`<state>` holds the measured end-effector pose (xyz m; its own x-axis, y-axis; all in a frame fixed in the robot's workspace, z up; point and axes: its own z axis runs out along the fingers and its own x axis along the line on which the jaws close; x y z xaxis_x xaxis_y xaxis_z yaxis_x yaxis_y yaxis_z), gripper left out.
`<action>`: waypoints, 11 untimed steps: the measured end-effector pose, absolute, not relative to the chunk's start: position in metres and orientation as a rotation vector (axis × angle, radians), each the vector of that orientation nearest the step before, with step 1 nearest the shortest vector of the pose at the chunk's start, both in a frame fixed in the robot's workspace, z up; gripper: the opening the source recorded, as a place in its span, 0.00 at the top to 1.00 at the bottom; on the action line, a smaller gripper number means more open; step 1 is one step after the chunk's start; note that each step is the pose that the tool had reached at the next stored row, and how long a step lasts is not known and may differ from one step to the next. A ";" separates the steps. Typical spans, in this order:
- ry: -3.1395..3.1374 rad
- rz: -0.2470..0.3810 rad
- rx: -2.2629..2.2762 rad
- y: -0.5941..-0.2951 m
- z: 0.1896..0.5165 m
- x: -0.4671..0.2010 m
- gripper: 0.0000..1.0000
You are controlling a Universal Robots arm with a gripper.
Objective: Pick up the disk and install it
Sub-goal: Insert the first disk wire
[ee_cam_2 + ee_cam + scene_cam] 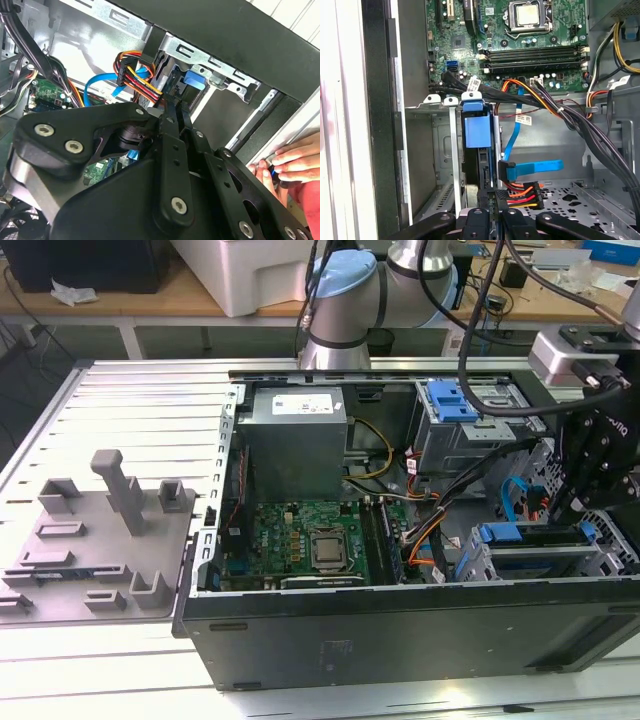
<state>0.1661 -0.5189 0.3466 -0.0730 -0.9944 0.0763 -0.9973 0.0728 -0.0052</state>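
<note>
The disk [512, 534] stands on edge in the grey drive cage [476, 568] at the front corner of the open computer case, on the exterior view's right. Its blue carrier bracket [472, 127] caps the end away from my wrist, and the bracket's blue tab [194, 80] shows past my fingers. My gripper [572, 508] hangs over the cage's right end. Both wrist views show its narrow black fingers [478, 196] close together on the disk's thin dark edge, so the gripper [488, 198] [176, 102] is shut on the disk.
A person's hands hold a small thing out beyond the case. A blue data cable [535, 167] and an orange-red power plug [520, 192] lie beside the disk. The motherboard [300, 540], grey power supply [297, 440] and a blue-latched cage [450, 400] fill the case. A grey fixture [90, 540] lies left.
</note>
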 end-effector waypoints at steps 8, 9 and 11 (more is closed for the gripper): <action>-2.256 0.086 2.109 -0.519 0.346 0.166 0.83; -2.255 0.086 2.110 -0.519 0.346 0.166 0.83; -2.253 0.086 2.112 -0.519 0.346 0.166 0.83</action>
<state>0.1661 -0.5189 0.3457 -0.0648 -0.9950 0.0762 -0.9979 0.0646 -0.0052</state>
